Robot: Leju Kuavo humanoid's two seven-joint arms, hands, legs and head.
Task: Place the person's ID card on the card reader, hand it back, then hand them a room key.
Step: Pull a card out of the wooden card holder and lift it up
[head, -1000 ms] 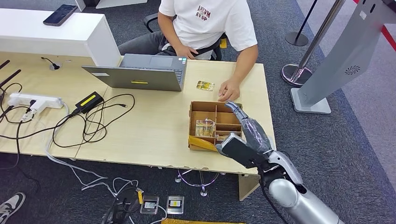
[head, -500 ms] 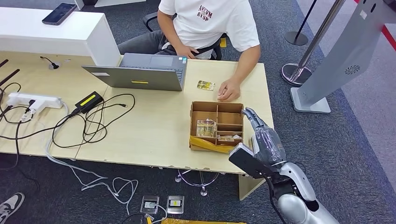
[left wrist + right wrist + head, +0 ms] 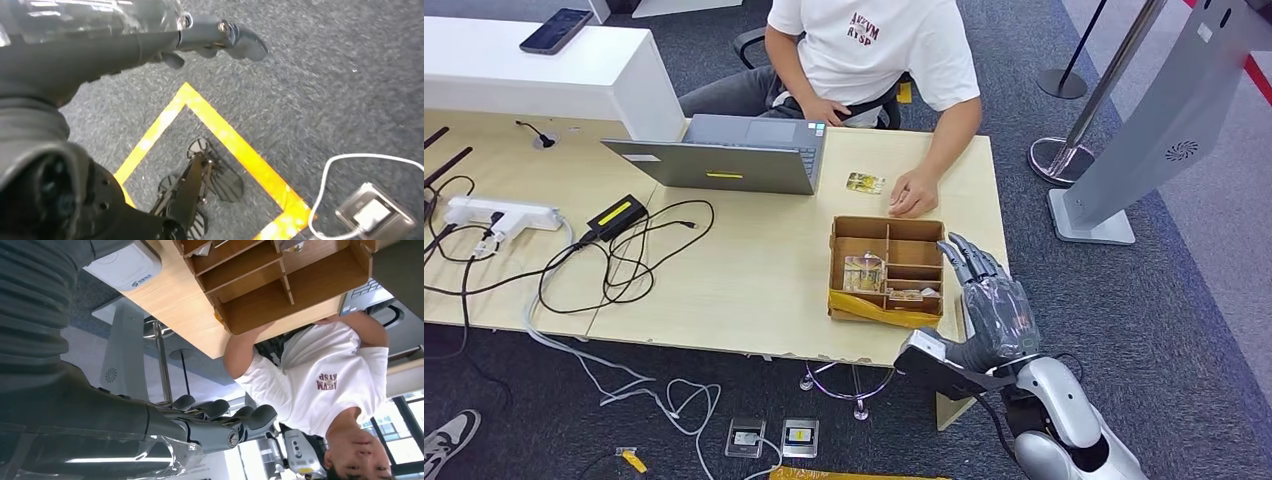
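One right hand (image 3: 986,300) open, empty, beside cardboard box (image 3: 887,268)

Desk clutter, non-task items.
Open laptop (image 3: 724,155) at desk (image 3: 754,270) centre; power strip (image 3: 499,213), black adapter (image 3: 615,217) and looped cables (image 3: 624,260) to its left. Phone (image 3: 556,29) on white counter (image 3: 534,80). Grey kiosk stand (image 3: 1159,110) on carpet.

Bare desk (image 3: 754,270) is left beside the cardboard organiser (image 3: 886,268); its far edge is blocked by a person's hand (image 3: 912,195).
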